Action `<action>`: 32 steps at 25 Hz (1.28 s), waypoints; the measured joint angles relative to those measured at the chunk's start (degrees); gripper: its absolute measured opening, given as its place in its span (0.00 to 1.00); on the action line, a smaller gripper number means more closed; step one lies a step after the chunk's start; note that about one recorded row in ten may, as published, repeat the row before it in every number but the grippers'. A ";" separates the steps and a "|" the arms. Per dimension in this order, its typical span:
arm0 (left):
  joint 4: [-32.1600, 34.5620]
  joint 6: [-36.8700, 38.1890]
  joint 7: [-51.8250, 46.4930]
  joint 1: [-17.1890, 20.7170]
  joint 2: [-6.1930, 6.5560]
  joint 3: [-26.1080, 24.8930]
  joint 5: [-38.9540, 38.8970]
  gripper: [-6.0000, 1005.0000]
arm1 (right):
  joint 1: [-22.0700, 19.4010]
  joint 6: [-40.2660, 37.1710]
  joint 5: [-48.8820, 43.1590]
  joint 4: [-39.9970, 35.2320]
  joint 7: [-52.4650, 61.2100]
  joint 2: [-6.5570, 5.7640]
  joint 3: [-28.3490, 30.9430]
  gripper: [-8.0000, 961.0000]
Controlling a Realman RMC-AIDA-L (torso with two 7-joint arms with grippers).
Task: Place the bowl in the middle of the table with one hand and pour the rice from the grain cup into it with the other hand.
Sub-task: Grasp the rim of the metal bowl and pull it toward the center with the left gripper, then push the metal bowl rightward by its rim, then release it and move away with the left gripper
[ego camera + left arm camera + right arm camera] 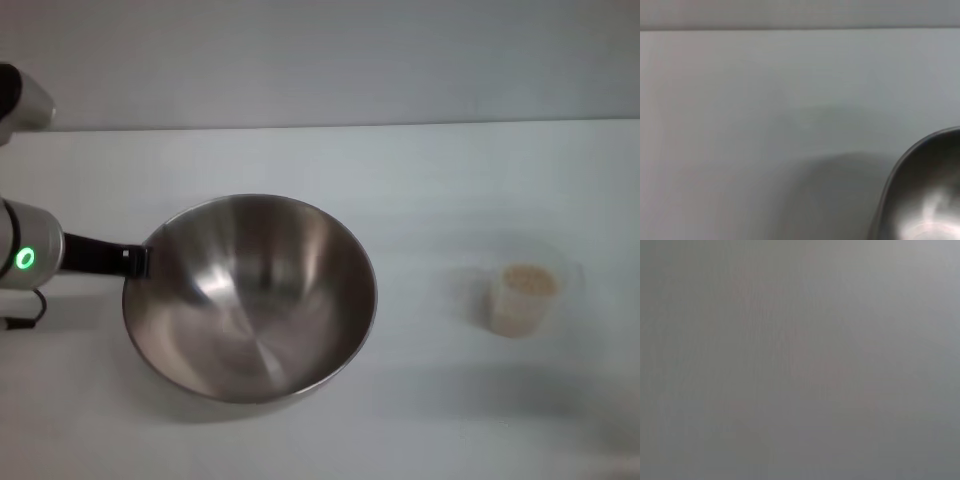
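Now the left gripper [135,262] pinches the rim of the bowl [250,295] to set it mid-table [420,170], the cup [524,297] of rice [528,279] waits right, the right gripper is unseen.

No text, label, brand or number can be read anywhere. The only sign is a small glowing green ring [25,259] — a lit indicator on the grey cylindrical body of the left arm [30,262], at the head view's left edge — and it carries no legible characters.
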 joint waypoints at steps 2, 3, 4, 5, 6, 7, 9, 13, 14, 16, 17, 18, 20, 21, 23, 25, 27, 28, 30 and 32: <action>0.32 0.03 1.89 -0.36 0.01 -2.59 -2.86 0.05 | -0.01 0.00 -0.04 0.00 0.00 0.00 0.01 0.59; 0.59 0.03 2.61 -0.51 0.01 -3.69 -4.03 0.05 | -0.01 0.00 -0.04 0.01 0.00 0.00 0.01 0.59; 0.72 0.03 3.00 -0.59 0.03 -4.24 -4.78 0.05 | -0.02 0.00 -0.05 0.03 0.00 0.00 0.01 0.59; 1.02 0.03 3.76 -0.88 0.08 -5.72 -6.33 0.05 | -0.02 -0.02 -0.06 0.04 0.00 0.00 0.01 0.59; 1.08 0.03 3.97 -1.02 0.10 -6.23 -6.78 0.05 | -0.02 -0.03 -0.06 0.05 0.00 0.00 0.01 0.59; 1.21 0.01 4.37 -1.22 0.11 -6.79 -7.48 0.05 | -0.02 -0.05 -0.06 0.05 0.00 0.00 0.01 0.59; 1.35 -0.02 4.72 -1.49 0.12 -7.31 -8.09 0.05 | -0.03 -0.07 -0.06 0.09 0.00 0.00 0.01 0.59; 1.72 -0.34 5.68 -2.96 0.18 -9.28 -10.66 0.05 | -0.02 -0.43 -0.07 0.15 0.00 0.00 0.01 0.59; 1.72 -0.34 5.68 -2.96 0.18 -9.28 -10.66 0.05 | -0.02 -0.51 -0.07 0.14 0.00 0.00 0.00 0.59; 1.81 -0.62 5.70 -4.36 0.28 -10.04 -11.98 0.05 | -0.02 -0.62 -0.14 0.13 0.00 0.00 -0.06 0.59; 2.27 -0.67 5.83 -5.11 0.29 -10.08 -12.83 0.05 | -0.03 -0.62 -0.15 0.15 0.00 0.00 -0.08 0.59; 2.68 -0.68 5.98 -5.55 0.29 -10.08 -13.45 0.05 | -0.02 -0.62 -0.16 0.17 0.00 0.00 -0.13 0.59; 3.76 -0.68 6.28 -6.69 0.25 -10.09 -14.42 0.05 | -0.02 -0.62 -0.16 0.18 0.00 0.00 -0.17 0.59; 4.49 -0.68 6.31 -7.59 0.17 -10.10 -14.77 0.05 | -0.02 -0.62 -0.16 0.18 0.00 0.00 -0.22 0.59; 4.85 -0.67 6.32 -8.20 0.13 -10.09 -14.98 0.05 | -0.02 -0.62 -0.16 0.18 0.00 0.00 -0.24 0.59; 5.69 -0.47 6.32 -9.27 0.06 -9.95 -15.62 0.05 | -0.02 -0.63 -0.17 0.18 0.00 0.00 -0.25 0.59; 6.57 -0.10 6.32 -10.33 0.04 -9.78 -16.07 0.05 | -0.02 -0.62 -0.16 0.21 0.00 0.00 -0.31 0.59; 6.57 -0.10 6.32 -10.33 0.04 -9.78 -16.07 0.05 | -0.02 -0.62 -0.16 0.21 0.00 0.00 -0.31 0.59; 8.38 0.56 6.52 -11.76 -0.05 -9.60 -16.13 0.05 | 0.04 -0.62 -0.17 0.25 0.03 0.00 -0.42 0.59; 9.68 1.03 6.82 -12.46 -0.10 -9.52 -16.17 0.05 | 0.05 -0.63 -0.16 0.27 0.03 0.00 -0.43 0.59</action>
